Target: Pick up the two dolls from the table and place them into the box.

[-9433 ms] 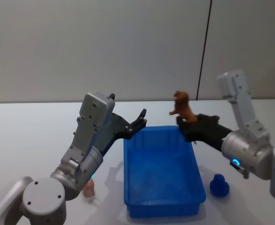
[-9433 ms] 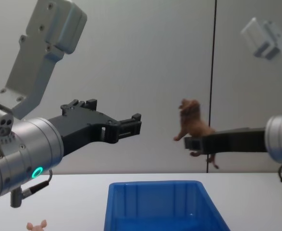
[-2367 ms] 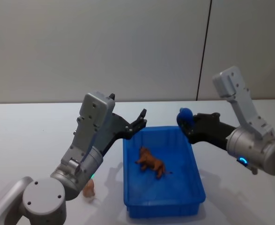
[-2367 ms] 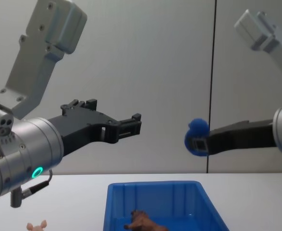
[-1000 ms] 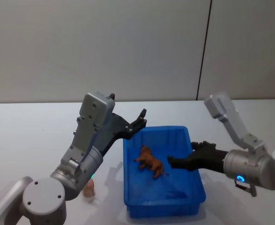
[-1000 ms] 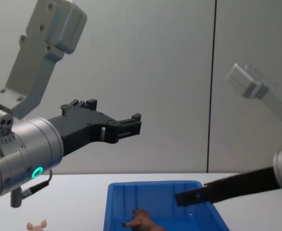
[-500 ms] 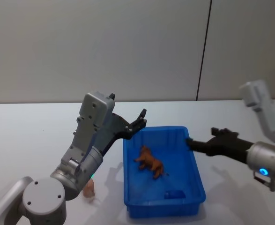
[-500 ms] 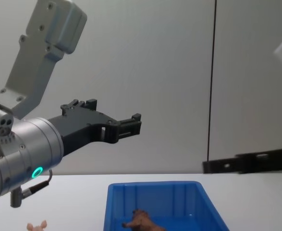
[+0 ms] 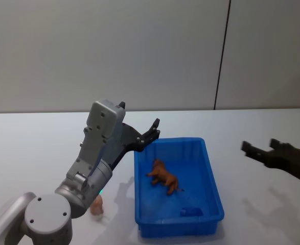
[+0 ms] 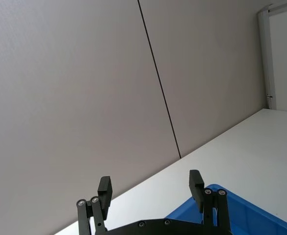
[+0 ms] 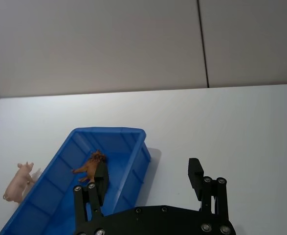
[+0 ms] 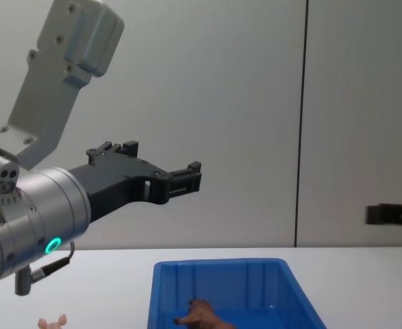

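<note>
fingers (image 10: 196,182) on my left gripper (image 9: 154,130) are spread, empty, above the bright blue ribbed plastic bin's (image 9: 214,186) far-left corner; my right gripper (image 11: 148,170) is spread too, off to its right. the dark brown toy animal (image 9: 164,177) lies inside; the pale pink eared one (image 9: 97,205) sits on the plain white tabletop (image 9: 32,148) just left.

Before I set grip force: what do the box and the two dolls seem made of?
Box: likely hard plastic, slight sheen, moulded ribs and rim. Brown doll: probably moulded plastic or rubber, matte, legs hold stiff. Pink doll: likely the same, smooth surface.
</note>
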You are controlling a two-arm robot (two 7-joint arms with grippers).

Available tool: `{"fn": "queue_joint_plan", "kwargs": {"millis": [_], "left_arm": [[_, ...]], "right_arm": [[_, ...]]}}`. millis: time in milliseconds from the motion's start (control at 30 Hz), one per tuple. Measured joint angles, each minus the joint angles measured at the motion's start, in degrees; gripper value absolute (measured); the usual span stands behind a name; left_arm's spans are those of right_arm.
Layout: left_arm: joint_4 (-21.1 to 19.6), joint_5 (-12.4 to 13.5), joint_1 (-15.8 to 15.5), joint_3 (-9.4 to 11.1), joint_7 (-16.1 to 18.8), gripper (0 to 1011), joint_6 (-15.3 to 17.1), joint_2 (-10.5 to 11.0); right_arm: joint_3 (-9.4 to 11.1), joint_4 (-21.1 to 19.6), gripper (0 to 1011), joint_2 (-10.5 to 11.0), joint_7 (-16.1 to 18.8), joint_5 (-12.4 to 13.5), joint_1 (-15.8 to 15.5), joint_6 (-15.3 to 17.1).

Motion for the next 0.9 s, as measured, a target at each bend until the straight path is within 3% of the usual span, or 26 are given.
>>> {"fn": "queue_joint_plan", "kwargs": {"millis": [267,500,800,900], "left_arm": [[0.00,0.00,0.00,0.00,-0.01,1001,0.00,0.00],[-0.73,0.01,0.34,-0.21,-0.07,1001,1.05,0.43],[-4.93,-1.50,2.76,-1.11,1.59,1001,7.00,2.84],[-7.29,-2.67,4.18,-1.60,3.02,1001,10.42,4.30]], "right_arm": [[3.21,-2.12,1000,2.00,-2.20,6.37,-4.42,-2.80],[4.45,-2.91,1000,2.76,-3.00,8.81,-6.12,-3.86],[5.49,-3.57,1000,3.42,-3.77,10.89,-7.54,-4.78],[5.70,-3.73,1000,3.55,-3.89,11.30,-7.83,-4.97]]}}
